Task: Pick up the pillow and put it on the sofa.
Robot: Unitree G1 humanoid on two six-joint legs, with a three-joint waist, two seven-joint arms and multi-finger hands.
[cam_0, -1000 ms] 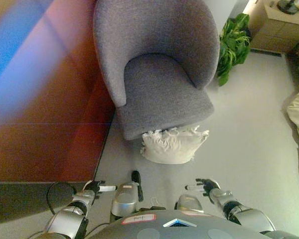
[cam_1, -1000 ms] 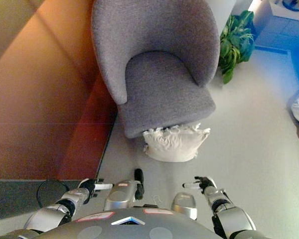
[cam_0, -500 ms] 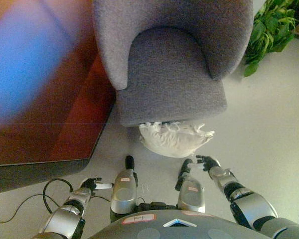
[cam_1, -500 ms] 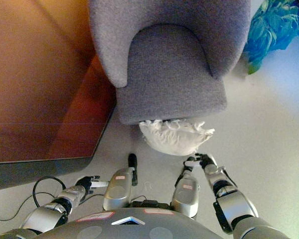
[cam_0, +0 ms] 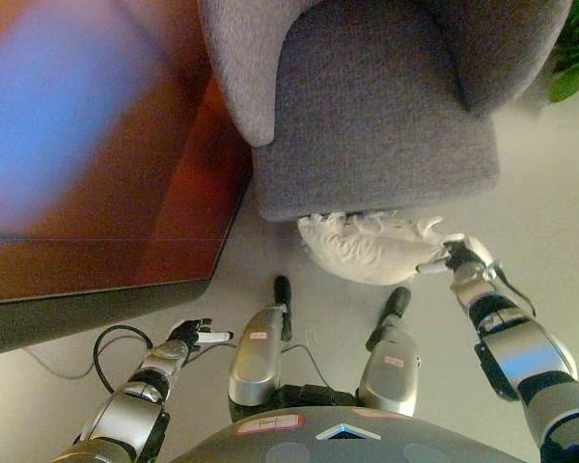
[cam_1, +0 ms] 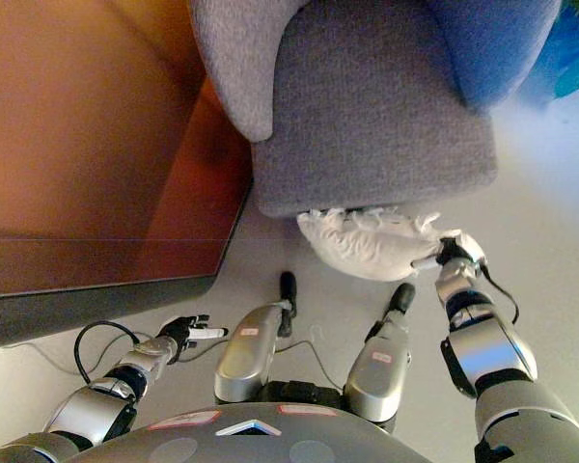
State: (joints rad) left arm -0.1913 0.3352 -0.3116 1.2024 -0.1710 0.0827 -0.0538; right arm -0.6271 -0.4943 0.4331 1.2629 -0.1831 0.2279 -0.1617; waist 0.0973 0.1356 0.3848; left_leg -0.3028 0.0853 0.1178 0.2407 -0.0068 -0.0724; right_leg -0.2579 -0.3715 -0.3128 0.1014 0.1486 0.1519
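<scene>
A white pillow (cam_0: 367, 248) lies on the pale floor (cam_0: 550, 203), tucked against the front base of a grey upholstered sofa chair (cam_0: 376, 106), its upper edge partly under the seat's front lip. The robot's right hand (cam_0: 454, 255) reaches in from the lower right and rests against the pillow's right end, a white-tipped finger pointing into the crumpled fabric; from this angle it is not clear whether the fingers are curled on the cloth or merely touching it, so the grip cannot be told. The robot's left hand (cam_0: 191, 335) hangs low at the left, well apart from the pillow, above the floor near the edge of a dark reddish-brown panel (cam_0: 125, 222), its fingers loosely spread and relaxed, holding nothing. The sofa chair's seat is bare, its curved back and arms rising toward the top of the view. A few green leaves of a plant (cam_0: 574, 72) show at the upper right edge, beside the chair's arm.
</scene>
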